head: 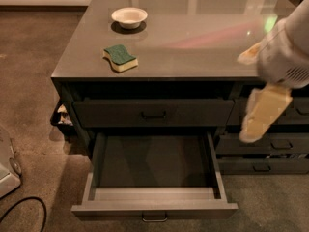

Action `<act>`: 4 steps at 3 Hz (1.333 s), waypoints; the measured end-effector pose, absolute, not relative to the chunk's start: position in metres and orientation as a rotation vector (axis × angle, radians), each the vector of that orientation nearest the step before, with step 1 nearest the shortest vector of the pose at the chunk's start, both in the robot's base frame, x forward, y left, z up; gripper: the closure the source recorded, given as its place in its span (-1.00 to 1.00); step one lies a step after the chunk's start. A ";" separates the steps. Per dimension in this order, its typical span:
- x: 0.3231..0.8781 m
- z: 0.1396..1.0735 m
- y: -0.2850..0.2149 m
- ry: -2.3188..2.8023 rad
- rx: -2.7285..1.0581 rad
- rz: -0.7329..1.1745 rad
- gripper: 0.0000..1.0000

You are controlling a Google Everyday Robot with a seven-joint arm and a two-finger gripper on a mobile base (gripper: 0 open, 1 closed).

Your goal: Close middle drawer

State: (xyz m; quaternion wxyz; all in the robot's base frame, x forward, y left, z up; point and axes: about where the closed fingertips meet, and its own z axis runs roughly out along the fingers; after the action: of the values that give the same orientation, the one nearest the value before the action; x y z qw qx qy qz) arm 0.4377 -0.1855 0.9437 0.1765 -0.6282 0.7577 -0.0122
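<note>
Shows middle drawer [154, 209] pulled out, handle [155, 218] just above bottom edge. Finds gripper [263, 112] blurred at right, clear of drawer; it's open.

Dark middle drawer [154, 208] pulled open, empty, hand [255, 88] at right

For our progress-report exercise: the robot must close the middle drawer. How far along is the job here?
Done: nothing yet; the wide, dark charcoal middle drawer stands pulled far out, its small metal bar handle untouched. In hand: the pale two-finger gripper hangs to its right, before the narrower dark drawers, apart from it. Left: reach the drawer front and push it in.
</note>
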 end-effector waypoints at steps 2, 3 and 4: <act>0.418 0.787 -0.113 1.948 -1.962 0.355 -1.00; 0.403 0.695 -0.093 1.901 -1.953 0.585 -1.00; 0.385 0.624 -0.084 1.879 -1.886 0.771 -1.00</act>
State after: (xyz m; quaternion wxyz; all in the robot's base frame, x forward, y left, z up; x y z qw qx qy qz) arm 0.3846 -0.0836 0.6235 0.1841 -0.6688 0.6664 0.2734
